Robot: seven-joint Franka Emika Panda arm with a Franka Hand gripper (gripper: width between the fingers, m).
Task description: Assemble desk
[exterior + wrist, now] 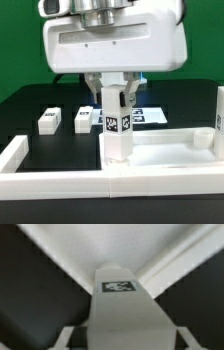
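Observation:
My gripper [117, 103] is shut on a white square-section leg [117, 132] with black-and-white tags and holds it upright. The leg's lower end is at the left corner of the white tabletop panel [172, 152], which lies flat with its raised rim up. I cannot tell whether the end sits in a corner hole. In the wrist view the leg [120, 308] runs out between my fingers [68, 336], one tag facing the camera, with the panel's corner [95, 246] beyond it. Another leg [218, 118] stands upright at the panel's right end.
Two loose legs [49, 120] [83, 118] lie on the black table at the exterior view's left. The marker board [152, 115] lies behind my gripper. The low white border wall [50, 186] runs along the front and left.

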